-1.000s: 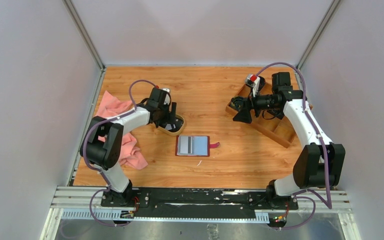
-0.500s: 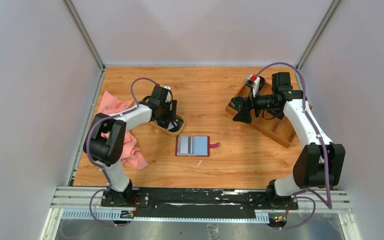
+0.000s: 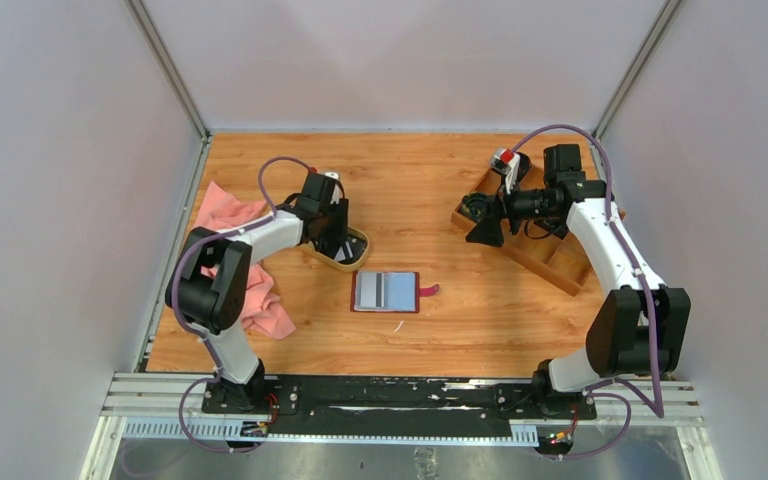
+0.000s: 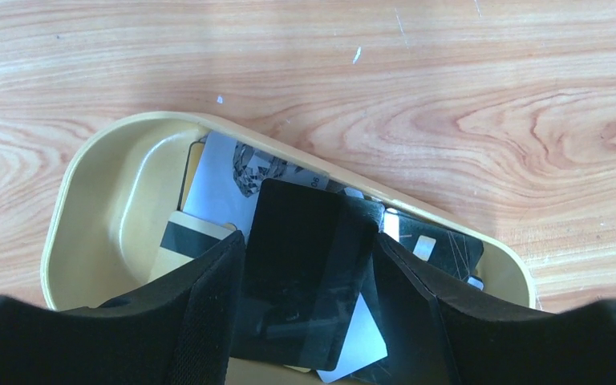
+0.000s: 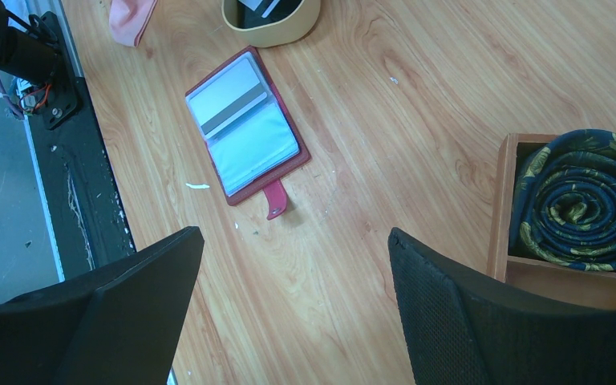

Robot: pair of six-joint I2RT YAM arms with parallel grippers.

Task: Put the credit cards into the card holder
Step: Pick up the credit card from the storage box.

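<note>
— The left gripper (image 4: 309,241): its jaws stand half open, one at each side of a black card (image 4: 297,269) in the tan dish (image 4: 104,200). Is it gripped? I cannot tell.
— So the step is picking. And the right gripper (image 5: 295,237)?
— Wide open, empty. The card holder (image 3: 387,291) lies open near the dish. I think the next move needs a firm pinch, then a lift.

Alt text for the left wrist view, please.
The left gripper straddles a black card lying on other cards in an oval tan dish; whether it grips the card is unclear. The dish sits on a wooden table.
</note>
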